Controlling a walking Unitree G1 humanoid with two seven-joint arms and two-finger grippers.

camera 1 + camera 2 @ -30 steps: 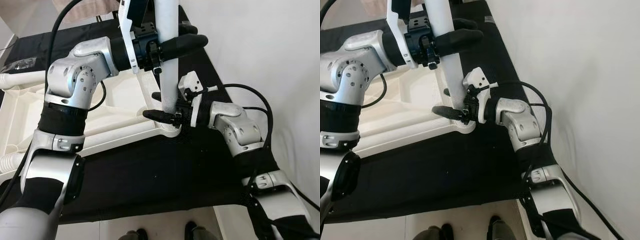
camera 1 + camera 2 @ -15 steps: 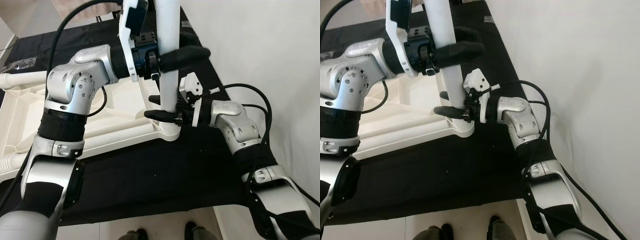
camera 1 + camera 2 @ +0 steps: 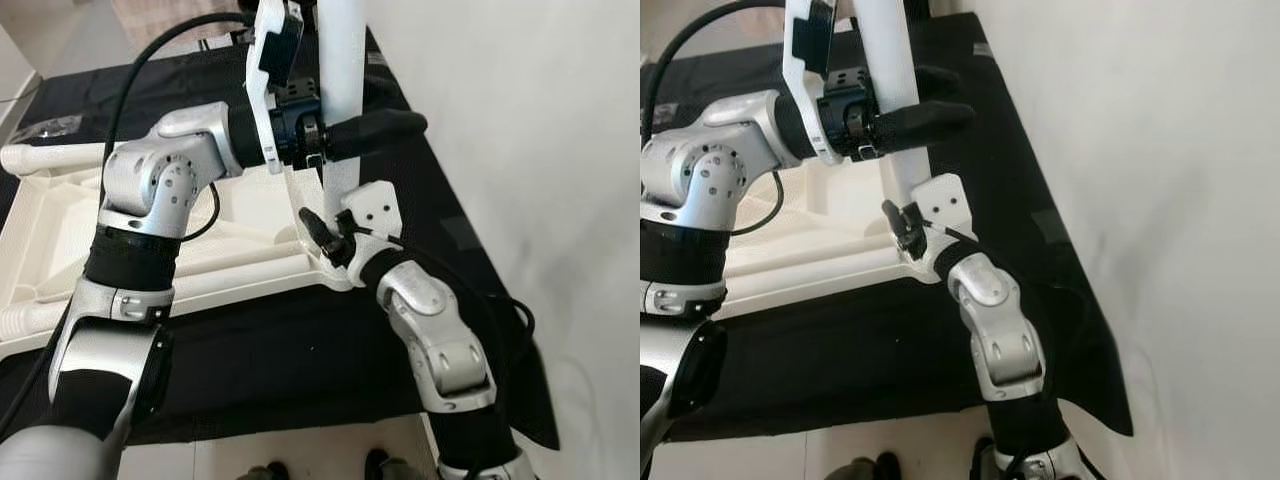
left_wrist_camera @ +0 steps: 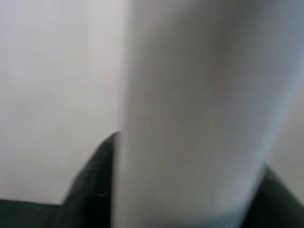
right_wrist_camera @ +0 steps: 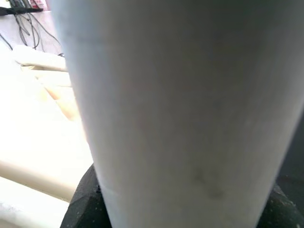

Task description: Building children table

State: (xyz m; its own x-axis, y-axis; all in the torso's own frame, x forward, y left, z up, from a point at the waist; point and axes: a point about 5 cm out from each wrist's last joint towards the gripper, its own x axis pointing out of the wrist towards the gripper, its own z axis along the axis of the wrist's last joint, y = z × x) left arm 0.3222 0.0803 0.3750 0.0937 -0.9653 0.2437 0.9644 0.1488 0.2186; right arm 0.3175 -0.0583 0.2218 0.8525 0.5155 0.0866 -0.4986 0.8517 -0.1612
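The smooth white cylindrical table leg [image 3: 342, 60] stands upright in the corner socket of the upturned white plastic tabletop [image 3: 60, 235]. The left pincer [image 3: 345, 130] clamps it above, probably steadying it; the right pincer [image 3: 318, 228] grips its base just below, likely seating it.

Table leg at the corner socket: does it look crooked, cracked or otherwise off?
Nothing stands out. The leg stands upright in the corner of the upturned tabletop; the left gripper clamps it higher up, the right gripper holds near its base.
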